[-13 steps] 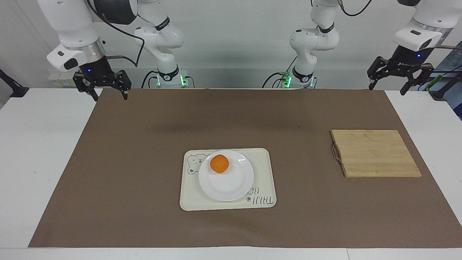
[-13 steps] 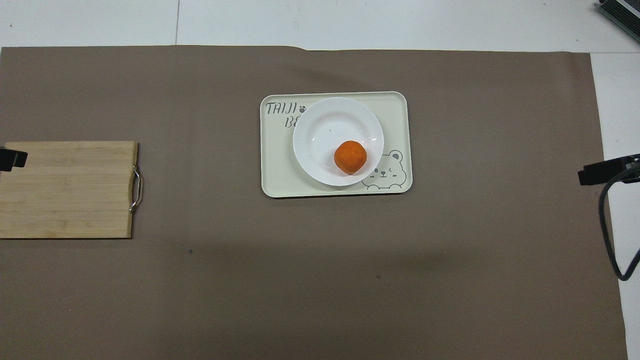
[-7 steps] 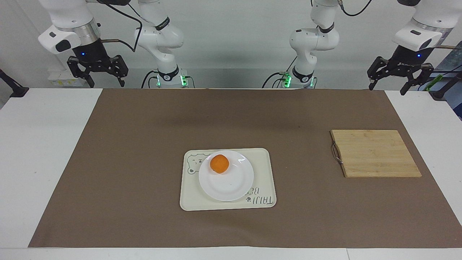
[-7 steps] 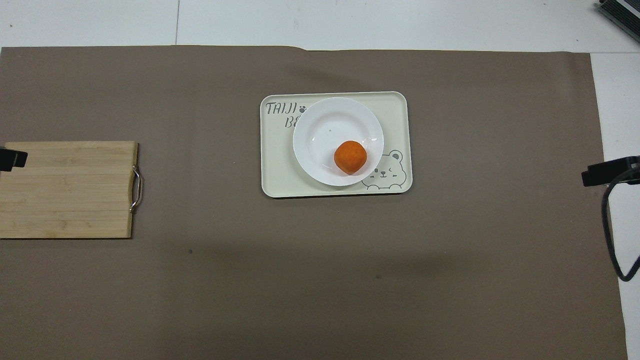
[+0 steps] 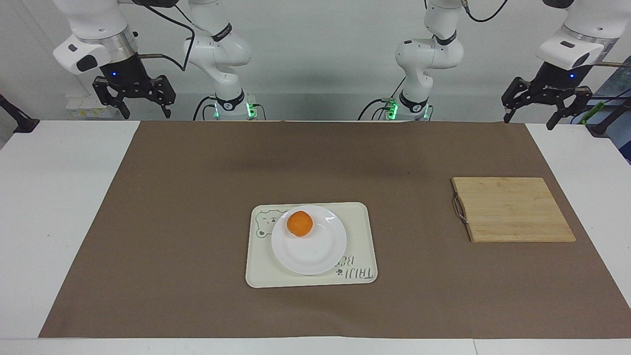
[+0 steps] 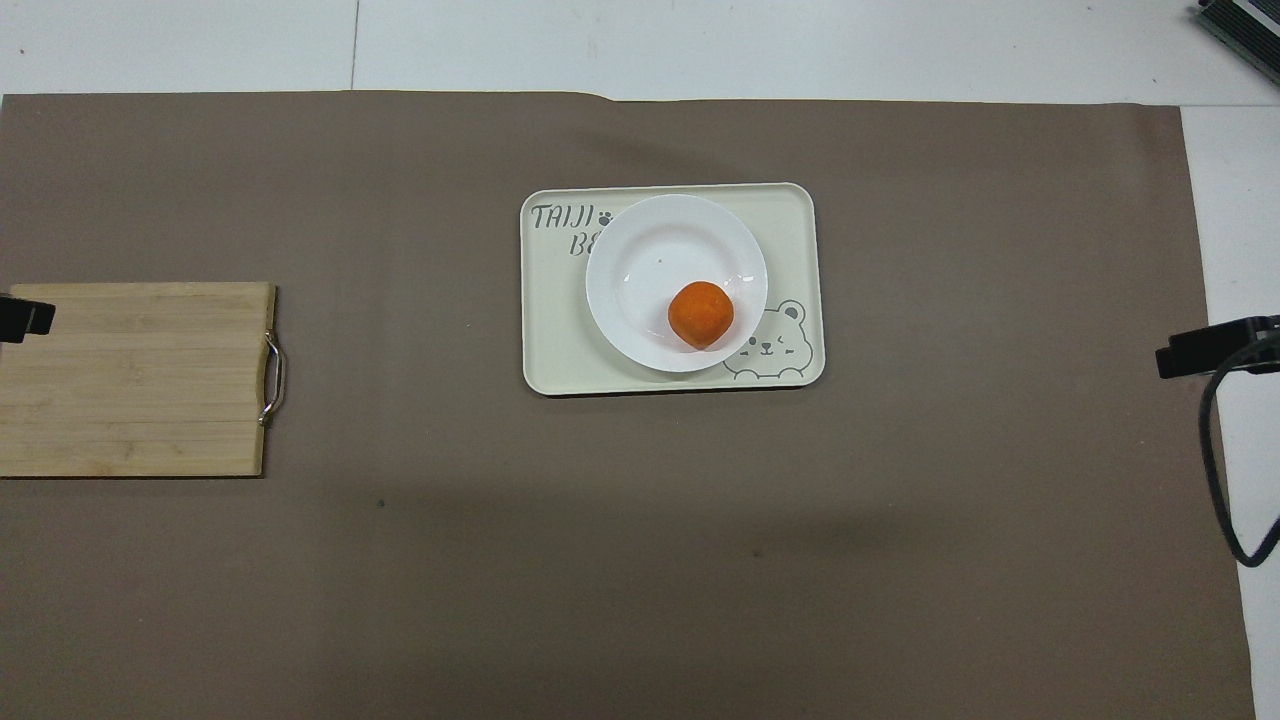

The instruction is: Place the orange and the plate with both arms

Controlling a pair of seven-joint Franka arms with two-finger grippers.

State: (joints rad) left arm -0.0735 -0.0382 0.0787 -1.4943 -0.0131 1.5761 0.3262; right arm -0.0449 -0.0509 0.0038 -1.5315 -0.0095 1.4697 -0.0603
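The orange (image 5: pixel 299 223) sits on the white plate (image 5: pixel 315 256), on the side nearer to the robots. The same orange (image 6: pixel 700 315) and plate (image 6: pixel 650 240) show in the overhead view. The plate rests on a cream bear-print tray (image 5: pixel 362 231). My left gripper (image 5: pixel 528 122) hangs open and empty in the air over the brown mat's corner at the left arm's end. My right gripper (image 5: pixel 147 114) hangs open and empty over the mat's corner at the right arm's end. Both are well away from the plate.
A wooden cutting board (image 5: pixel 512 209) with a metal handle lies on the brown mat (image 5: pixel 197 197) toward the left arm's end. The overhead view shows the same board (image 6: pixel 135 378) and the tray (image 6: pixel 790 220).
My right gripper has risen and drawn back toward the right arm's end of the table, then nearly stopped. The left arm, the orange and the plate have not moved.
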